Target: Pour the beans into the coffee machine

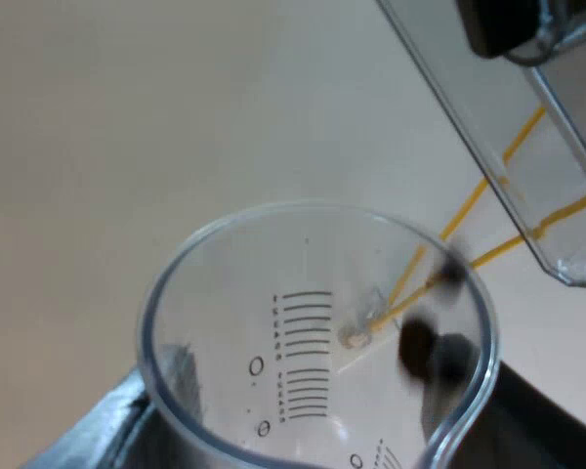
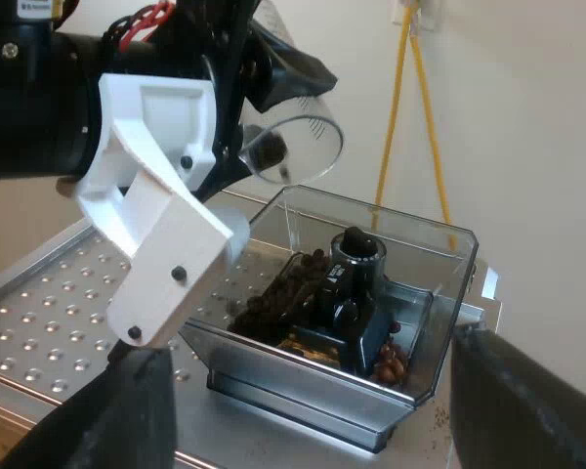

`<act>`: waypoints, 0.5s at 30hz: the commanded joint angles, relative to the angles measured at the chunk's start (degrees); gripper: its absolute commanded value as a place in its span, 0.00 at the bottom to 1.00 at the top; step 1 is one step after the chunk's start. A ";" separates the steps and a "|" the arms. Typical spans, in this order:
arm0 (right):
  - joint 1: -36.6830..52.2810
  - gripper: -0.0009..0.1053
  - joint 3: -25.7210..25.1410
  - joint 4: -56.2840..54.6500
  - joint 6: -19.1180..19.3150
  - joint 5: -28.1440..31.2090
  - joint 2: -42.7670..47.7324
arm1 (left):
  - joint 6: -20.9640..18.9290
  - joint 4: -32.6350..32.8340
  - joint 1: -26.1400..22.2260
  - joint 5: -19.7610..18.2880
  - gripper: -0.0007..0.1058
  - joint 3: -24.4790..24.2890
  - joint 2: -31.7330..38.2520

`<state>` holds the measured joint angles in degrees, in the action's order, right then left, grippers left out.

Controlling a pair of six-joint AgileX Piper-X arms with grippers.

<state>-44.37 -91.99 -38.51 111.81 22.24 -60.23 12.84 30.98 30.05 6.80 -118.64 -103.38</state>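
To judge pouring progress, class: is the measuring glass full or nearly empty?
Nearly empty: the measuring glass holds only a few beans, near its spout.

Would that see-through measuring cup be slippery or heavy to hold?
The clear round measuring glass probably feels light: just a few dark coffee beans are inside. Its smooth, shiny wall may be slippery to grip. Being round, it would likely roll if laid down sideways.

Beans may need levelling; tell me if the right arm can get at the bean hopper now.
Probably yes: the bean hopper sits open ahead of the right gripper, its fingers spread; only the measuring glass hangs above its far corner.
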 commanded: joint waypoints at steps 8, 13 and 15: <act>0.21 0.59 -0.72 0.52 0.71 -0.20 0.33 | 2.20 -1.81 0.21 -2.74 0.32 -0.36 0.48; 0.21 0.59 -0.72 0.52 0.71 -0.20 0.33 | 2.65 -1.81 0.21 -2.74 0.32 -0.36 0.48; 0.21 0.59 -0.72 0.52 0.71 -0.20 0.33 | 2.65 -1.81 0.21 -2.74 0.32 -0.36 0.48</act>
<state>-44.37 -91.99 -38.51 111.81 22.24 -60.23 14.95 30.30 30.05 4.33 -118.64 -103.38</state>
